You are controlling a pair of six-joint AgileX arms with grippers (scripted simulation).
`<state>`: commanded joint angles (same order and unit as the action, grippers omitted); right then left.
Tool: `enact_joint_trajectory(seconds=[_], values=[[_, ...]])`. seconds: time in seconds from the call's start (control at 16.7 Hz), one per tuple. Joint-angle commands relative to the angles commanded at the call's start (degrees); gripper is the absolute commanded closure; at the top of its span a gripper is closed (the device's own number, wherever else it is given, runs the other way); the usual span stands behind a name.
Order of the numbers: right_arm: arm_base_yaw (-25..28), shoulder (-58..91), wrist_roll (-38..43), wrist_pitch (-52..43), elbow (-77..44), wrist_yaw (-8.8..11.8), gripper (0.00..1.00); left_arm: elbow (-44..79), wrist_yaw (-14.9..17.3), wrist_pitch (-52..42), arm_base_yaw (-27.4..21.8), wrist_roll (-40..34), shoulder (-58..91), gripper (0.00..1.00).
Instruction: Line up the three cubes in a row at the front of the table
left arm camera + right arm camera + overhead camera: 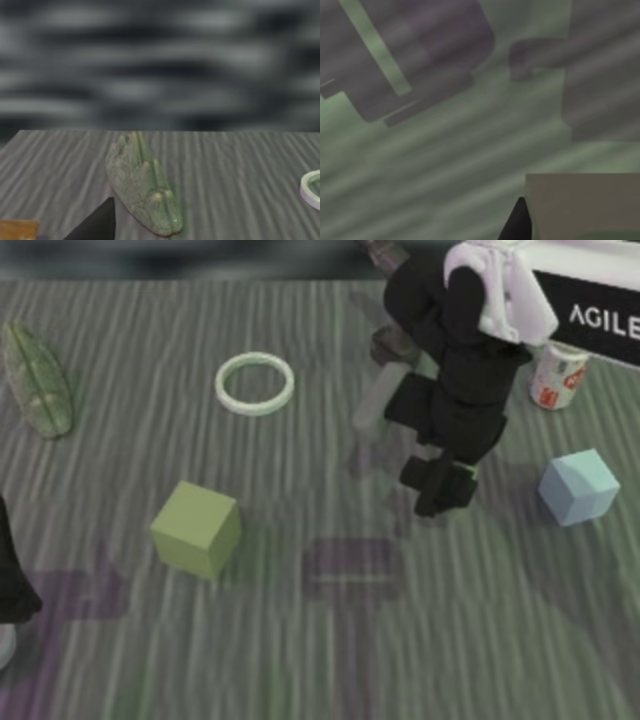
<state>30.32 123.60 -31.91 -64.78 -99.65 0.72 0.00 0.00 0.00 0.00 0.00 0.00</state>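
The large olive-green cube (197,528) rests on the table (300,660) left of the middle. Near the right edge sits the pale lavender-blue cube (578,486). My right gripper (445,488) hangs above the table between them, shut on the small darker green cube (463,472). In the right wrist view that cube (585,205) fills the corner beside one dark fingertip (520,222). My left gripper (12,602) is parked at the left edge, open with nothing in it. Only one of its fingertips (97,225) shows in the left wrist view.
A green leaf-shaped object (38,378) (142,185) lies at the back left. A white ring (254,383) (312,187) sits behind the olive cube. A red-and-white can (557,375) stands at the back right, close to the right arm.
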Motion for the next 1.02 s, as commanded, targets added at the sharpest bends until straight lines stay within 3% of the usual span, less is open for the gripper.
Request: enact_joint_trajectory(seconds=[0.42,1.02], values=[[0.5,-1.5,-2.0,0.1,1.5,0.1,1.00,0.0,0.0,0.0,0.0,0.0,0.0,0.00],[6.4,-14.7,-20.5,1.6,16.5,0.5,1.00,0.0,0.0,0.0,0.0,0.0,0.0,0.00]])
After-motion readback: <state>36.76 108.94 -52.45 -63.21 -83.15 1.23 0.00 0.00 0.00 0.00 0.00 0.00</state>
